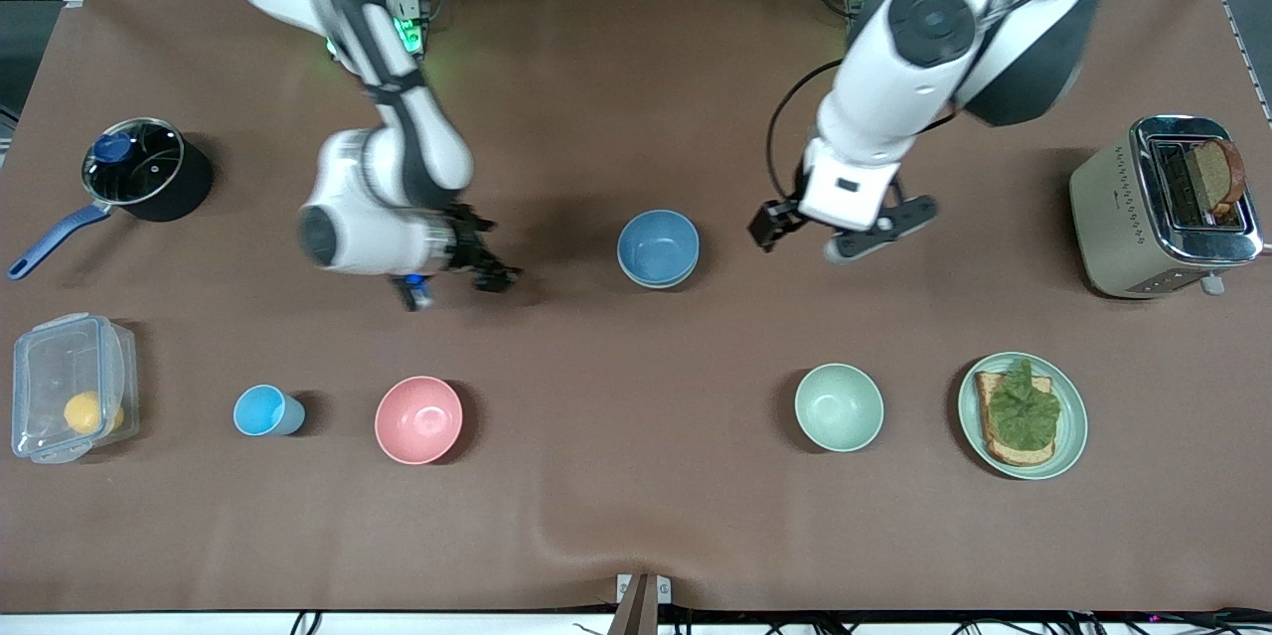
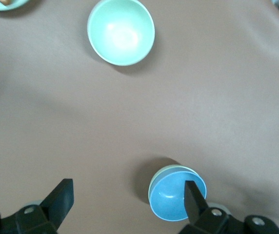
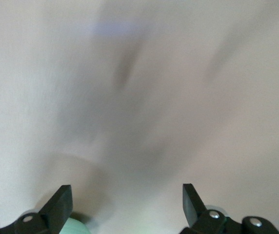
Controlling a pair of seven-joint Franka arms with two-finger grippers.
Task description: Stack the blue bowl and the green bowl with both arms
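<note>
At the centre of the front view, the blue bowl (image 1: 658, 247) sits nested inside the green bowl (image 1: 682, 274), of which only a thin rim shows (the paler mint bowl (image 1: 839, 406) stands apart, lower in the frame). The left gripper (image 1: 840, 233) hangs over bare table just right of the stack, fingers spread, holding nothing. The right gripper (image 1: 455, 284), centre-left, is also spread and empty. The stacking looks finished; the next move is likely only for both arms to draw clear.

Blue bowl (image 1: 658, 247) upright, nested in green bowl (image 2: 160, 174), mid-table.
</note>
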